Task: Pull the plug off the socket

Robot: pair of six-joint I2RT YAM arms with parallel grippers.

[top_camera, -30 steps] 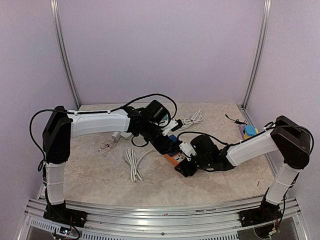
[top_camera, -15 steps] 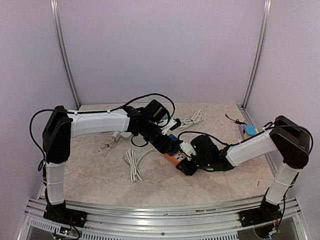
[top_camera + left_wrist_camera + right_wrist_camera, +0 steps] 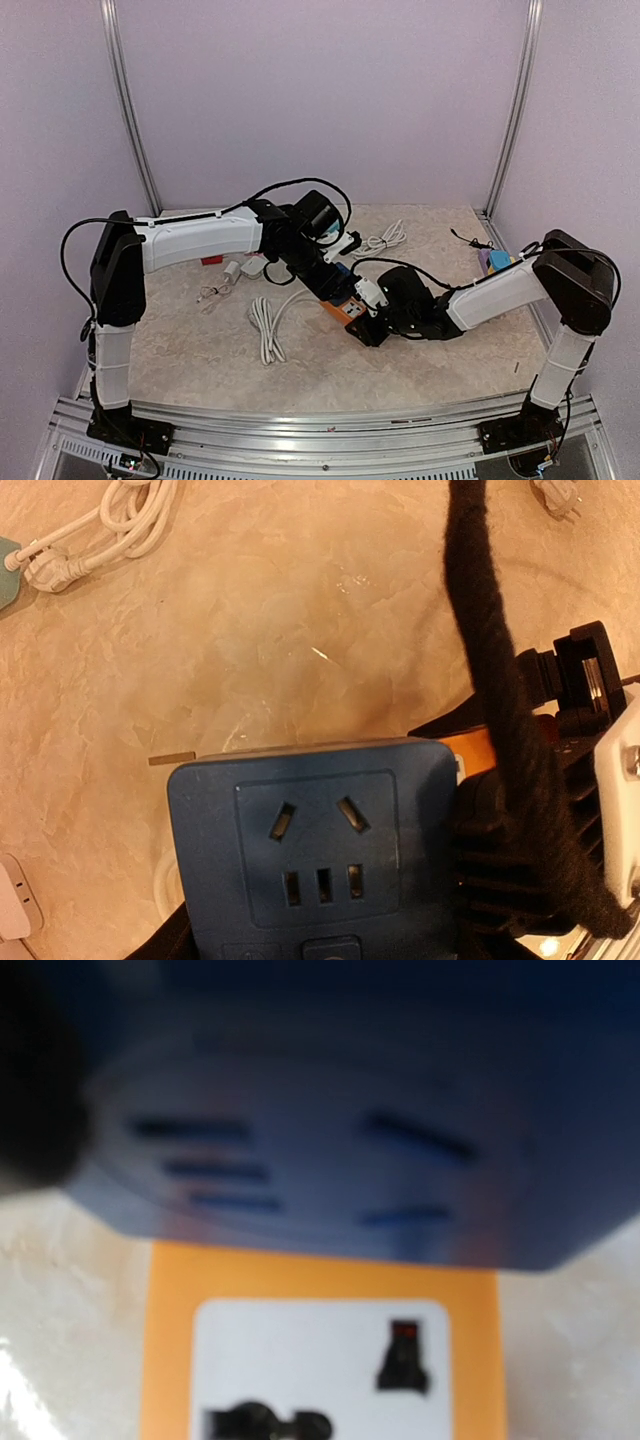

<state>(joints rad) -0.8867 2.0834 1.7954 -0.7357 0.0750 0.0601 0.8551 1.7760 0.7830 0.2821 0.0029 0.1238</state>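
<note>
A dark blue plug block [image 3: 340, 279] with socket holes in its face fills the bottom of the left wrist view [image 3: 320, 850]. My left gripper [image 3: 328, 276] is shut on it, its dark fingers showing only at the block's lower corners. The orange socket [image 3: 346, 314] with a white face lies on the table right below the plug [image 3: 320, 1270]. My right gripper [image 3: 366, 322] is closed round its near end. In the right wrist view the blurred blue plug [image 3: 320, 1110] overlaps the socket's top edge. Whether its pins are still in is hidden.
A white cable coil [image 3: 266, 330] lies left of the socket and another [image 3: 385, 240] at the back. A white adapter [image 3: 233, 270] and a red piece [image 3: 211, 260] sit near the left arm. Coloured blocks [image 3: 496, 263] rest at the right wall. A black cable [image 3: 500, 680] crosses the left wrist view.
My right gripper's jaws have narrowed onto the orange socket. The left arm has lifted and shifted a little towards the back with the blue plug.
</note>
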